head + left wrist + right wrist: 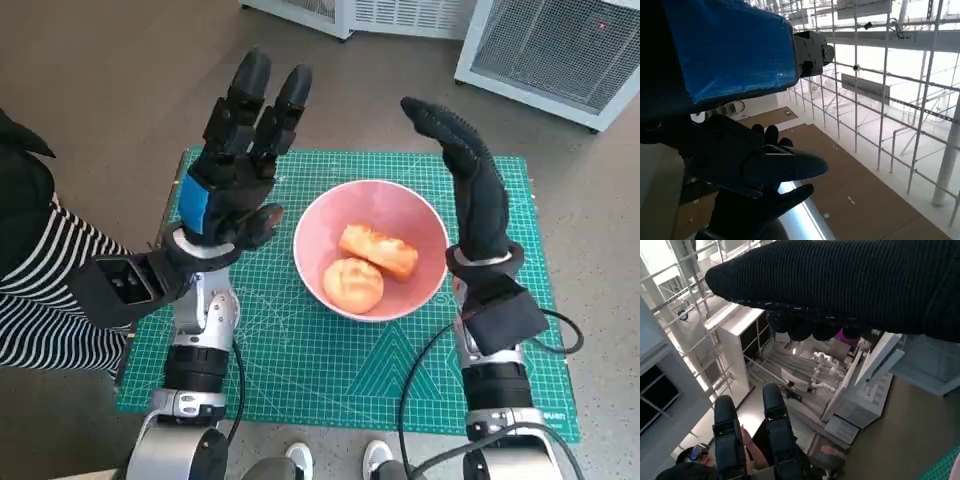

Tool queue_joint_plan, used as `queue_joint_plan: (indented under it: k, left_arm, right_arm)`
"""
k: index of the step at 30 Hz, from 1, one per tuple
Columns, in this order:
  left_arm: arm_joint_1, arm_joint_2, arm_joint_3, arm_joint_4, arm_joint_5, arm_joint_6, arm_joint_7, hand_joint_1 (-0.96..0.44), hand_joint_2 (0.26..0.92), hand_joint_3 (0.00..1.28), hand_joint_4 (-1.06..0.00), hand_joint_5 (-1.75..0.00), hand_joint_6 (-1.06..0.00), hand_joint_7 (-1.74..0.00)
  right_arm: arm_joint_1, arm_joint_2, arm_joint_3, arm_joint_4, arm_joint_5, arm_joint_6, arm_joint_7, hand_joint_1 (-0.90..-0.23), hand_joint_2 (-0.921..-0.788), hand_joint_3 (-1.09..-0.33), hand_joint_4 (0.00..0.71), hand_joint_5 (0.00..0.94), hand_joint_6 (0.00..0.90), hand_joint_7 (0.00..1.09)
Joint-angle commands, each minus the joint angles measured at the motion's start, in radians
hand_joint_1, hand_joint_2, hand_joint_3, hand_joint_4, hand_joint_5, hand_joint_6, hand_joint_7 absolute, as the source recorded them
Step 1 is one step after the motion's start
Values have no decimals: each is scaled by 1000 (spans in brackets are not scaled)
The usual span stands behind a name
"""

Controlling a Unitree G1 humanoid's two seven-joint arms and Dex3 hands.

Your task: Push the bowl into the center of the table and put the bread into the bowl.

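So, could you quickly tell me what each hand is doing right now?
Left hand: open, fingers apart, holding nothing, raised beside the bowl.
Right hand: open, holding nothing, raised on the bowl's other side.

Both pale forearms rise from the near edge of the head view, wrists bent so the hands point up and away from the body. The left hand (pixel 232 175) shows its blue-taped back, its black fingers (pixel 262 100) extended and slightly apart, thumb angled toward the middle; it holds nothing. The right hand (pixel 470 190) (in its black knitted glove) stands edge-on, its fingers straight and close together, also holding nothing. The two hands are raised at about the same height, well apart from each other.
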Motion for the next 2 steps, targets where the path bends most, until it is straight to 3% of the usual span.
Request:
queue_joint_plan:
  k: [1,2]
  left_arm:
    - [12,3,1,-7,10,-10,7,-678,921,386,1,1,1,1]
    - [12,3,1,-7,11,-11,8,-680,921,385,1,1,1,1]
  right_arm:
    - [21,2,7,16,-13,2,-11,-780,-921,-881,143,1,1,492]
    - [22,2,7,15,-13,2,-12,-780,-921,-881,143,1,2,492]
